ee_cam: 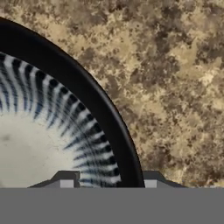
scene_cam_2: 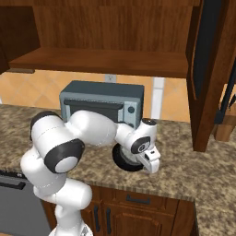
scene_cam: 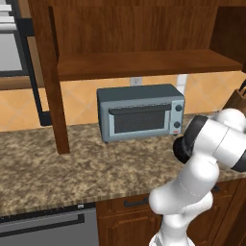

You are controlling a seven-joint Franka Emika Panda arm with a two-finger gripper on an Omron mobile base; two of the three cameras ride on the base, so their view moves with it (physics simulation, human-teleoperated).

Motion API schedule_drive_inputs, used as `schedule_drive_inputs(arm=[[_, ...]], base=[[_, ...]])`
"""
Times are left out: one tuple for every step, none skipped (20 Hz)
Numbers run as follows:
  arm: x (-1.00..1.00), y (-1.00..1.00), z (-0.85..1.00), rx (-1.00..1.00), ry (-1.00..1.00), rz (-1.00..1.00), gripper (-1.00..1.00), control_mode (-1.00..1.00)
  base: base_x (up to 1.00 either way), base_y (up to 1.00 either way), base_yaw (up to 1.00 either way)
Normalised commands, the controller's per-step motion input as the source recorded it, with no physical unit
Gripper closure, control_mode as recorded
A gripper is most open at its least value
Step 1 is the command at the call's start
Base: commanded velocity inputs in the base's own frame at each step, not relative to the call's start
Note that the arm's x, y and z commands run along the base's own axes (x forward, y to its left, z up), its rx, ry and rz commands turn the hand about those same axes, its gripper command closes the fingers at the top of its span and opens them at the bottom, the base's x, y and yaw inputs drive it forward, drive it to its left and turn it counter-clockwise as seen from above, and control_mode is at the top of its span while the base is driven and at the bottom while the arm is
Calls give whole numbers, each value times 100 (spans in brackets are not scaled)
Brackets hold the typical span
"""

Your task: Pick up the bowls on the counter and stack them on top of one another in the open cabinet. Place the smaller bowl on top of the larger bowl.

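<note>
The smaller bowl (ee_cam: 43,144) has a dark rim, a ribbed wall and a pale inside. It sits in the larger bowl on the speckled granite counter (ee_cam: 175,87) in front of the toaster oven, and looks like a dark disc (scene_cam_2: 122,162) in the right base view. My gripper (ee_cam: 108,180) hangs low over its edge, open, with one fingertip (ee_cam: 65,178) inside the bowl and the other outside the rim. The arm bends down to it from the left, gripper (scene_cam_2: 151,166) at the bowl's right side. The open cabinet's shelf (scene_cam: 144,63) (scene_cam_2: 106,60) is bare. The larger black bowl is on the counter, with the smaller bowl in it.
A grey-blue toaster oven (scene_cam: 140,113) (scene_cam_2: 101,99) stands at the back of the counter (scene_cam: 72,168) under the shelf. Thick wooden posts (scene_cam: 50,81) (scene_cam_2: 207,92) reach the counter on either side. A steel appliance front (scene_cam: 48,226) sits below the counter at left.
</note>
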Motion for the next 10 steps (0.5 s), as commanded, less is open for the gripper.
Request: schedule_drive_inputs(arm=[[0, 0, 24, 0, 0, 0, 100, -100], [-6, 1, 39, 0, -4, 0, 100, -100], [-8, 9, 55, 1, -3, 0, 100, -100], [-11, 14, 79, 2, -7, 0, 100, -100], [-26, 16, 100, 2, -11, 0, 100, -100], [-30, 21, 100, 4, -7, 0, 100, -100], [-36, 21, 100, 2, -9, 0, 100, -100], [-47, 19, 100, 0, -15, 0, 100, -100], [-54, 21, 100, 0, -23, 0, 100, -100], [-59, 21, 100, 0, -25, 0, 100, -100]], base=[[0, 0, 0], [0, 0, 0], [0, 0, 0], [0, 0, 0], [0, 0, 0], [0, 0, 0], [0, 0, 0], [0, 0, 0], [0, 0, 0], [0, 0, 0]])
